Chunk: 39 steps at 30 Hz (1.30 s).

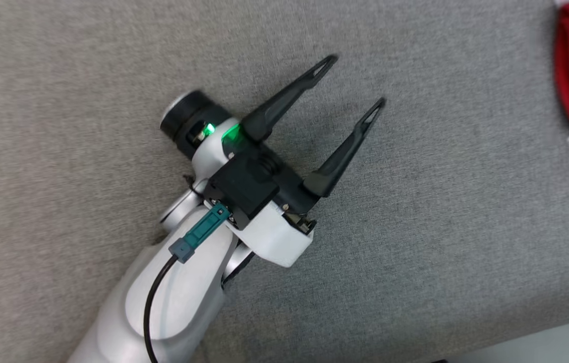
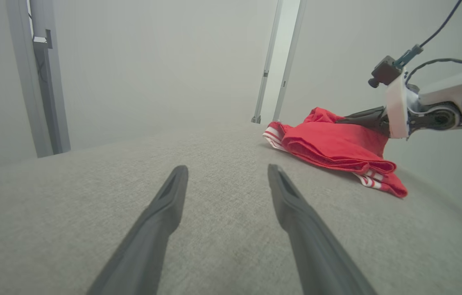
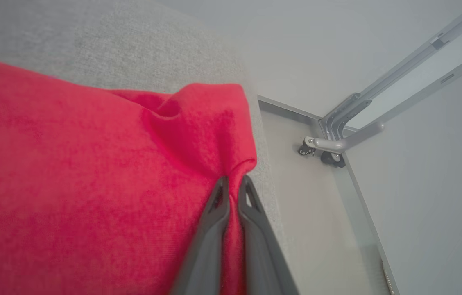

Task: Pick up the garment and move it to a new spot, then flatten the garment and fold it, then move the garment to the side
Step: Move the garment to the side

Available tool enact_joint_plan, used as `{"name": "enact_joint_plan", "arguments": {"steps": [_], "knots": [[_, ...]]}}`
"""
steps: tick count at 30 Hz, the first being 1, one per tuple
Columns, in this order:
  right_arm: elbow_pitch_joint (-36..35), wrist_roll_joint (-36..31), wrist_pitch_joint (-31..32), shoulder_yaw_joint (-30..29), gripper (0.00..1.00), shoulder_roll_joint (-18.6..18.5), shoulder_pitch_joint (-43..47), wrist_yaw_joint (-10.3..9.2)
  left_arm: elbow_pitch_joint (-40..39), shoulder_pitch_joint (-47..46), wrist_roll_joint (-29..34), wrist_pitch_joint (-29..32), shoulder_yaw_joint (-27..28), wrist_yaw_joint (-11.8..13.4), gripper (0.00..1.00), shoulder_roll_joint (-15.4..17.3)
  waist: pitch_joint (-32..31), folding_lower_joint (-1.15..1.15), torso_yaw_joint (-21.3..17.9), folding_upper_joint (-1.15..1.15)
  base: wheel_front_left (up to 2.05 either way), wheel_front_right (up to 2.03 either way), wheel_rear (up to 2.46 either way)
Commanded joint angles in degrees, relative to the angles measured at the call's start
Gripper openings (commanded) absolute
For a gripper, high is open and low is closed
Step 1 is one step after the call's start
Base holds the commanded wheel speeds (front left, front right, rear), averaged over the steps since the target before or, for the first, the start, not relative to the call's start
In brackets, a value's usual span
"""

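Stretching across nearly everything in front of me, a broad grey woven-fabric surface [image 1: 62,75] is carrying the whole scene. Next in size, the red fabric garment [image 2: 333,143] is lying in a folded, rumpled heap near the surface's right edge, well apart from the left arm. In the head view it is just poking in at the upper right corner. Its white-striped trim [image 2: 372,176] is peeking out from the bottom of the heap.

The pale grey left arm [image 1: 163,302] is reaching in diagonally from the lower left. The left gripper [image 1: 355,82] is hovering over bare grey cloth, its two long dark fingers spread wide apart and gripping nothing. From the left wrist camera, the right arm's white wrist [image 2: 397,102] is coming in from the right, its dark fingers running into the top of the red heap. Up close, the right gripper [image 3: 235,180] is pinching a raised ridge of the red cloth, its fingertips almost meeting with only that thin fold between them. This is happening right by the surface's edge, where the pale floor [image 3: 309,205] is showing below.

Among the smaller things, grey metal frame rails [image 3: 337,121] are meeting at a corner above small black castor wheels [image 3: 306,149]. A thin black cable [image 1: 151,307] is running up the left arm into a teal plug [image 1: 204,229], and a green light [image 1: 231,133] is glowing on the left wrist.
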Motion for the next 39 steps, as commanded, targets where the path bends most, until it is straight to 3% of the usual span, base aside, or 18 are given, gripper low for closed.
{"name": "enact_joint_plan", "arguments": {"steps": [1,6,11,12,13,14,27,39], "knots": [[0.9,-0.4,-0.4,-0.4,0.0,-1.2,-2.0,-0.04,1.2,-1.0,-0.4,0.2,-0.2,0.0,1.0,1.4,4.5,0.0,-2.1,0.0,0.0,0.0,0.0],[5.3,-0.9,-0.8,-1.9,0.0,-3.6,-6.4,-0.04,2.7,-3.5,-1.1,0.4,-1.0,0.0,1.0,3.1,6.8,0.0,-1.7,0.0,0.0,0.0,0.0],[9.5,-0.1,0.9,-1.6,0.02,-3.2,-8.1,-0.04,3.0,-3.2,-1.4,0.5,-0.6,0.0,1.0,3.3,6.9,0.0,-0.4,0.0,0.0,0.0,0.0],[9.9,0.1,0.6,-1.8,0.33,-3.2,-8.6,-0.04,3.0,-3.0,-1.3,0.5,-0.4,0.1,1.0,3.4,6.8,0.0,-0.1,0.0,0.0,0.0,0.0],[10.3,0.0,0.2,-1.8,0.88,-3.3,-9.0,-0.04,2.9,-2.7,-1.4,0.5,-0.2,0.1,1.0,3.4,6.5,0.0,0.1,0.0,0.0,0.0,0.0],[10.7,0.1,0.1,-1.7,1.0,-3.1,-9.1,-0.04,2.8,-2.3,-1.4,0.5,0.1,0.1,1.0,3.4,6.2,0.0,0.4,0.0,0.0,0.0,0.0],[9.0,-1.9,-1.3,2.9,1.0,-1.3,-9.6,-0.04,-0.3,2.5,-3.7,0.1,2.5,0.4,1.0,0.0,-6.7,0.0,3.6,0.0,0.0,0.0,0.0],[1.7,-1.4,-2.1,6.7,1.0,9.0,-3.5,-0.03,-0.7,14.9,-6.6,0.1,10.9,2.4,1.0,-0.3,-22.0,0.0,5.9,0.0,0.0,0.0,0.0]]}}
